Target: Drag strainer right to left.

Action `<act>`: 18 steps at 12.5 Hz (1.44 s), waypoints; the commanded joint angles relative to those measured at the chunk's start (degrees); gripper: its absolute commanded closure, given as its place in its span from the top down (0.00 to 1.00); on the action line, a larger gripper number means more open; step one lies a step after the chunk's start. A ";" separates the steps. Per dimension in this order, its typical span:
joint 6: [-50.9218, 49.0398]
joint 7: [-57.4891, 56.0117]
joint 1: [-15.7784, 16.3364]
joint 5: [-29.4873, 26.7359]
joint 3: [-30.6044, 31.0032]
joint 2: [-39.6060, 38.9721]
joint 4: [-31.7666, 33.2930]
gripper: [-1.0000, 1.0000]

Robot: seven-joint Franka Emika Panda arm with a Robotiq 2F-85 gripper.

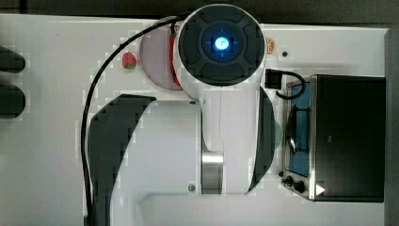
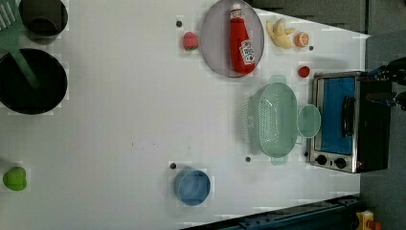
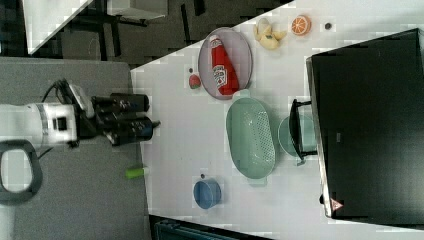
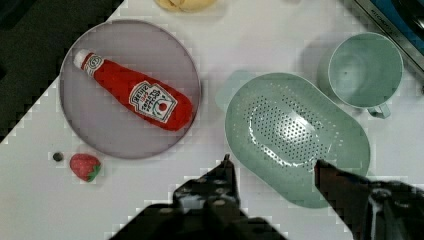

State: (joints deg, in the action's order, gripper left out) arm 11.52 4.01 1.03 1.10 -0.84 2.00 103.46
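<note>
The strainer is a pale mint-green oval colander with a dotted basin, lying on the white table. It also appears in the left view and the right view, between the grey plate and the toaster oven. My gripper hangs well above it, open, with nothing between its fingers. In the right view the gripper stands off the table, apart from the strainer. The arm hides the strainer in the top view.
A mint-green mug sits beside the strainer, against the toaster oven. A grey plate holds a ketchup bottle; a strawberry lies by it. A blue dish stands near the edge. Black pots occupy the left view's left.
</note>
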 commanded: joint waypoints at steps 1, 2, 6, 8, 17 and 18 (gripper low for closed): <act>-12.41 2.00 -2.42 1.02 -1.17 27.47 14.94 0.79; -12.44 2.00 -2.42 1.02 -1.17 27.48 14.96 0.90; -10.96 2.00 -2.29 0.98 -0.81 26.00 16.31 1.00; -7.41 2.55 -2.26 0.98 -0.01 23.78 18.79 1.00; 18.71 26.15 -2.22 0.98 1.31 2.04 30.05 1.00; 22.25 27.10 -2.22 0.98 1.30 -0.69 30.35 1.00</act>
State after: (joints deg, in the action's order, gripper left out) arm 31.22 25.09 -0.27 1.76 1.09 -3.06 135.97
